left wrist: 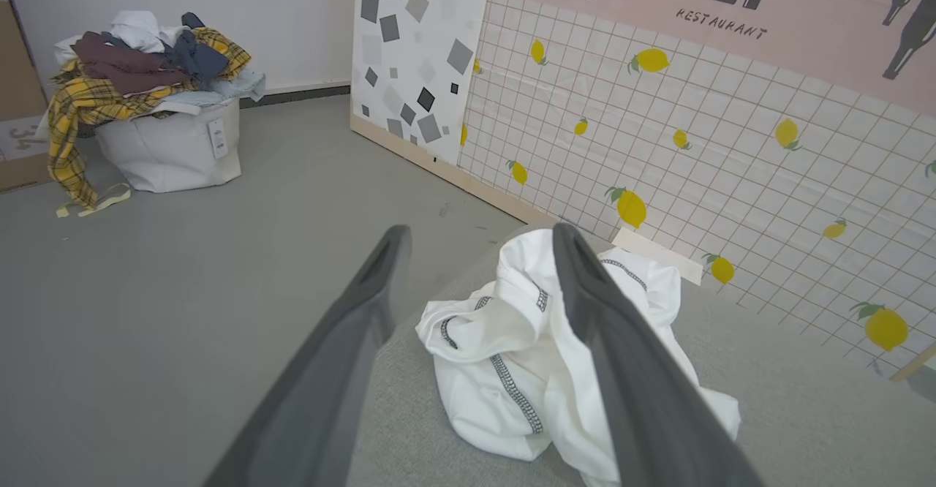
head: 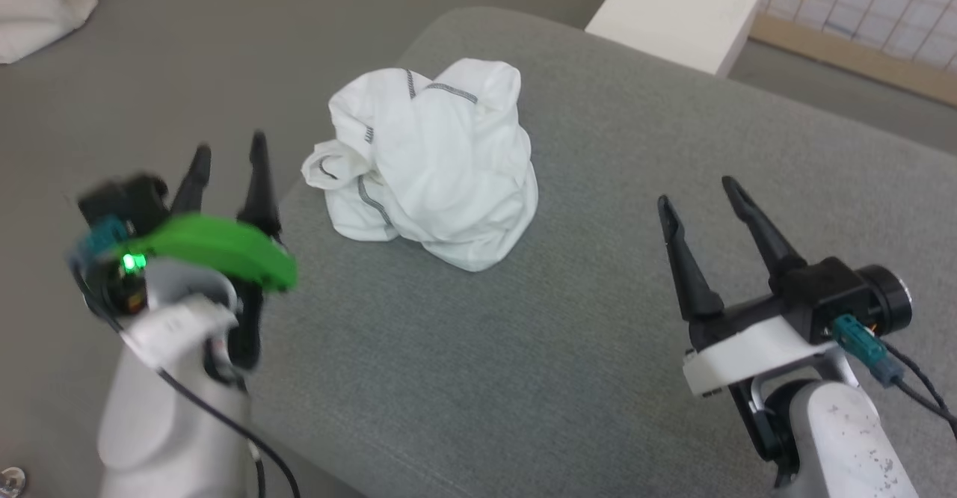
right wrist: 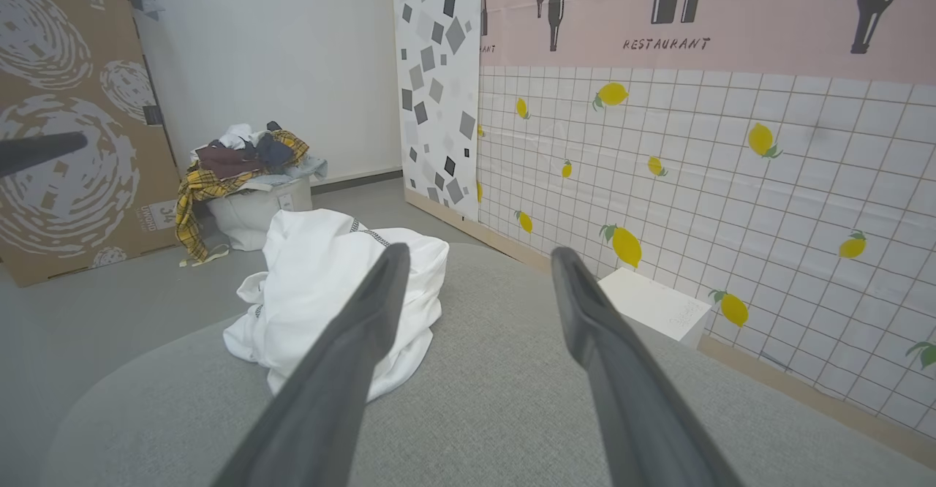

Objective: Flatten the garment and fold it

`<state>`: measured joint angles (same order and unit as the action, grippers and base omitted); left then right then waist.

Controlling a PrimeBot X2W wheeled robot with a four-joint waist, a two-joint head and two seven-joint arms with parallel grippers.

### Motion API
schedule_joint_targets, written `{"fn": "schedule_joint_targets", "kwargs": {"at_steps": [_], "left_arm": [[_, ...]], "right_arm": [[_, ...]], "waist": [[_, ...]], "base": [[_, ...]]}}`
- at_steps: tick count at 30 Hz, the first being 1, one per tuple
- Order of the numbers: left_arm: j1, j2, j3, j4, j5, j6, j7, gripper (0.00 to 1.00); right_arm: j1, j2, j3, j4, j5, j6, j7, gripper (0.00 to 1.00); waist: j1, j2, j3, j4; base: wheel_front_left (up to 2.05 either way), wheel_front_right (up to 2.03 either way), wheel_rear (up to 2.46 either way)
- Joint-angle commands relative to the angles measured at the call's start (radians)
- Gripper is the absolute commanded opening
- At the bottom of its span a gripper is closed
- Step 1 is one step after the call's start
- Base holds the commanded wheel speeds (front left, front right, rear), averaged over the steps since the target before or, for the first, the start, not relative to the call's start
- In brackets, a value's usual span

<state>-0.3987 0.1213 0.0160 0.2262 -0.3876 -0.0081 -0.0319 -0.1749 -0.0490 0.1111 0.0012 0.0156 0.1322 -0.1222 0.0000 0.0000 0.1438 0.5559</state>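
As I judge it, nothing of the job is done yet. The T-shirt [head: 426, 161] sits in a crumpled heap on the grey cushion [head: 598, 206], toward its far left part, with a few dark-stitched hems showing and none of it spread flat. Both my grippers are empty, fingers spread. My left gripper [head: 229, 144] hangs at the cushion's left edge, near the heap but not touching it, and my right gripper [head: 696, 192] hovers well apart from it on the right side. So the step in hand is the first reach. Next I need 2 good hold points, probably the stitched hem on the heap's left side and another edge farther right, so I can lift and draw them apart. The cushion has a broad bare stretch in front of the heap and to its right for spreading. Its rounded left edge lies close to the heap, so cloth pulled that way could slip to the floor [head: 187, 57]. The white box [head: 680, 8] stands beyond the far edge.
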Motion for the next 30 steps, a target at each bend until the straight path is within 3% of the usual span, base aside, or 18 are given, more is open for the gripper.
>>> {"fn": "schedule_joint_targets", "kwargs": {"at_steps": [1,4,10,17,25,30], "left_arm": [[-0.062,0.015,0.010,0.026,-0.031,-0.011,0.036,1.00],[-0.170,0.044,0.024,0.084,-0.082,-0.029,0.141,1.00],[-0.318,0.122,0.075,0.184,-0.169,-0.016,0.357,1.00],[-0.350,0.202,0.133,0.239,-0.233,0.054,0.572,1.00],[-0.254,0.212,0.140,0.275,-0.244,0.136,0.706,1.00],[-0.193,0.197,0.125,0.288,-0.248,0.147,0.749,1.00]], "right_arm": [[-0.024,-0.001,0.006,-0.010,-0.010,-0.002,0.005,1.00],[-0.057,-0.001,0.014,-0.020,-0.024,-0.002,0.007,1.00],[-0.131,-0.001,0.045,-0.017,-0.028,-0.002,-0.011,1.00],[-0.186,-0.001,0.052,0.004,-0.016,-0.002,-0.047,1.00],[-0.206,-0.001,0.056,0.033,-0.001,-0.002,-0.077,1.00],[-0.209,-0.001,0.052,0.054,0.006,-0.002,-0.089,1.00]], "waist": [[0.0000,0.0000,0.153,-0.113],[0.0000,0.0000,0.226,-0.165],[0.0000,0.0000,0.355,-0.289],[0.0000,0.0000,0.450,-0.396],[0.0000,0.0000,0.474,-0.453],[0.0000,0.0000,0.443,-0.455]], "base": [[0.00,0.00,0.00],[0.00,0.00,0.00],[0.00,0.00,0.00],[0.00,0.00,0.00],[0.00,0.00,0.00],[0.00,0.00,0.00]]}}
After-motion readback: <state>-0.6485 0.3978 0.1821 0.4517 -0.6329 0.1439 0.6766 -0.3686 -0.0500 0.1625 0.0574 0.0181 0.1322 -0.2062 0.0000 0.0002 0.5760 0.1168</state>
